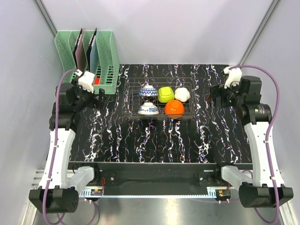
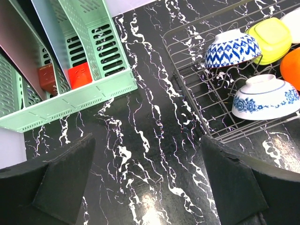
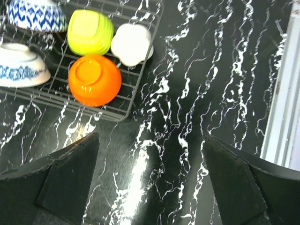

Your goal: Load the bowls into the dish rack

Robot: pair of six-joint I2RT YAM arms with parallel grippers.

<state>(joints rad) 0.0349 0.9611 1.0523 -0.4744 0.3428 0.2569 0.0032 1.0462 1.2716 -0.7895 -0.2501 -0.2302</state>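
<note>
a: left fingers (image 1: 99, 92)?
b: spread wide, holding nothing. mint holder (image 2: 70, 101) ahead-left of them.
a: bowls (image 1: 165, 94)?
b: all five sit in the dish rack (image 2: 187, 82), ahead-right of those fingers.
a: right fingers (image 1: 212, 100)?
b: spread wide too, empty, above the counter (image 1: 112, 136); rack ahead-left of them.

A desk (image 1: 117, 140) with a glossy black marble-pattern top veined in white stands inside a booth of plain pale grey walls (image 1: 159, 28). Slanting metal struts (image 1: 47, 18) run up the back corners. A mint-green slotted holder (image 1: 110, 56) stands at the desk's far left corner. Light glares softly off the desktop. A brushed metal floor (image 1: 159, 213) shows at the near edge.
</note>
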